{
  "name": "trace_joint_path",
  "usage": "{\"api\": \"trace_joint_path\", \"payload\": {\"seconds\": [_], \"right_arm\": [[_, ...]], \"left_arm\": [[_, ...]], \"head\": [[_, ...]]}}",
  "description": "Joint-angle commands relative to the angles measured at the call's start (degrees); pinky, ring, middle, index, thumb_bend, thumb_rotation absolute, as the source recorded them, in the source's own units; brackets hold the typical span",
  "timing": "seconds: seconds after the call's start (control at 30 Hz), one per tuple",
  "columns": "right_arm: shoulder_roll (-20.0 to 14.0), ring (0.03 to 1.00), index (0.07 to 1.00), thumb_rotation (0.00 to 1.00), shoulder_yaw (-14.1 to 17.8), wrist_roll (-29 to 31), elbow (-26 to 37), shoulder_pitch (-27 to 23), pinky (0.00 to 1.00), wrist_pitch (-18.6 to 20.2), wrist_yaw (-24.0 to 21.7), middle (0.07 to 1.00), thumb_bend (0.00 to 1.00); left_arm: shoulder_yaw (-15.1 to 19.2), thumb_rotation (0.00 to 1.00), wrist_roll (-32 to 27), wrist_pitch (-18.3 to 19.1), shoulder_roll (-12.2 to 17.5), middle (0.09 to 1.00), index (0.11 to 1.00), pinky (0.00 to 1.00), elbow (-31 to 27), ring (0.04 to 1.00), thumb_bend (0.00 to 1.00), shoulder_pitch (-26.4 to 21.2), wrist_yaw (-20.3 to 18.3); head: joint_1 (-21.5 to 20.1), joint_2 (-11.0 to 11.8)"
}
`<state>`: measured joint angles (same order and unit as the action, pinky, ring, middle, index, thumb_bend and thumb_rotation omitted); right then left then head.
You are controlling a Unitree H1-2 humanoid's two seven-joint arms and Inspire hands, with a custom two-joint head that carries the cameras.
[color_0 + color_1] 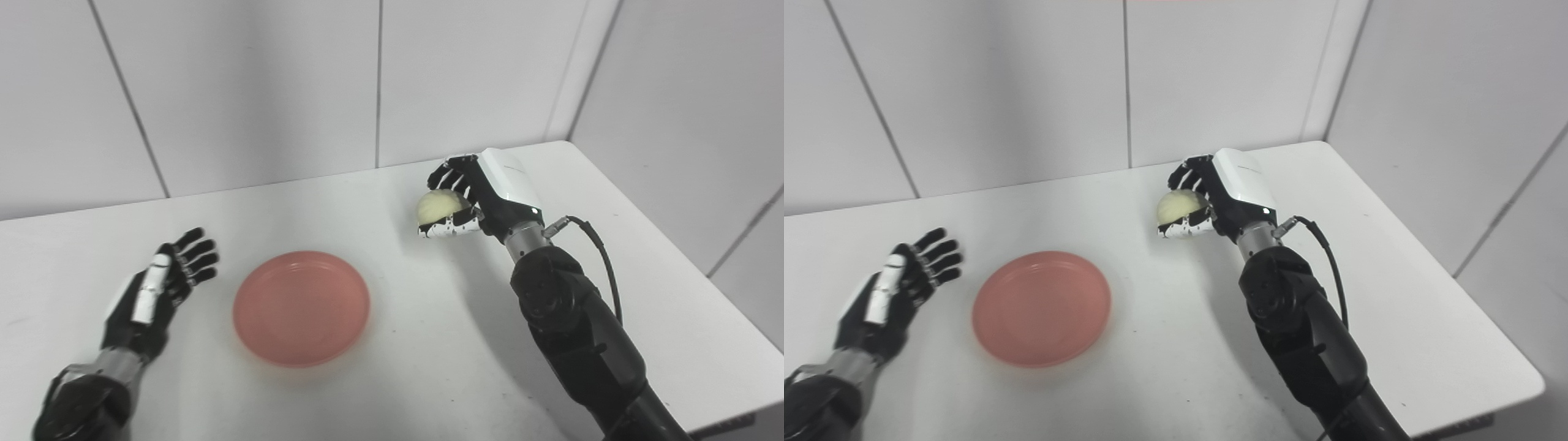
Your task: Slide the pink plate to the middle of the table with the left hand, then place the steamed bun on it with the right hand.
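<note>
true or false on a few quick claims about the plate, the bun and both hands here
1. The right hand holds the steamed bun. True.
2. The bun lies on the pink plate. False: the plate holds nothing and the bun is in the hand, off to the plate's right.
3. The left hand grips the plate's rim. False: it is open, beside the plate, not touching it.
4. The plate rests flat on the table. True.

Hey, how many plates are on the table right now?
1. The pink plate lies flat on the table, between the open left hand and the right hand, which holds the steamed bun. Nothing seems hidden.
</note>
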<state>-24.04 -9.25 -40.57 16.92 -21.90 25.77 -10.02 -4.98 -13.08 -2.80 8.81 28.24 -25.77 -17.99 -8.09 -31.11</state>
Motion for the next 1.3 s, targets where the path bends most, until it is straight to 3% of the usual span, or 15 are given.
{"api": "trace_joint_path", "payload": {"seconds": [0.0, 0.33, 0.57, 0.93, 1.27], "right_arm": [[-0.2, 0.406, 0.489, 0.12, -0.9, -0.8, 1.1, -3.0, 0.33, -3.5, 0.0, 0.479, 0.51], [2.6, 0.409, 0.488, 0.13, -5.0, -0.2, -2.2, -7.3, 0.34, -6.3, -1.3, 0.48, 0.51], [4.4, 0.397, 0.488, 0.12, -8.9, 0.4, -3.8, -9.6, 0.33, -8.4, -3.7, 0.475, 0.51], [8.1, 0.406, 0.49, 0.12, -12.8, -0.8, -9.3, -10.8, 0.33, -11.1, -4.1, 0.488, 0.51], [9.9, 0.389, 0.489, 0.12, -14.1, -0.8, -12.0, -10.1, 0.31, -13.6, -4.1, 0.475, 0.51]], "left_arm": [[-3.2, 1.0, 2.9, 8.9, -2.6, 0.866, 0.854, 0.85, 2.3, 0.855, 0.46, 4.1, -0.1], [-4.9, 1.0, 5.3, 10.6, -5.6, 0.886, 0.88, 0.87, 1.0, 0.874, 0.42, 3.2, 2.4], [-5.3, 1.0, 6.5, 12.0, -7.6, 0.882, 0.877, 0.85, 0.4, 0.867, 0.41, 2.4, 3.6], [-5.9, 1.0, 7.4, 11.1, -8.5, 0.892, 0.885, 0.85, 1.5, 0.872, 0.41, 1.6, 3.6], [-6.1, 1.0, 7.6, 11.0, -8.6, 0.893, 0.889, 0.86, 1.8, 0.878, 0.41, 1.4, 3.5]], "head": [[1.4, -0.1], [10.1, -0.9], [13.7, -1.4], [14.3, -1.7], [13.9, -2.3]]}}
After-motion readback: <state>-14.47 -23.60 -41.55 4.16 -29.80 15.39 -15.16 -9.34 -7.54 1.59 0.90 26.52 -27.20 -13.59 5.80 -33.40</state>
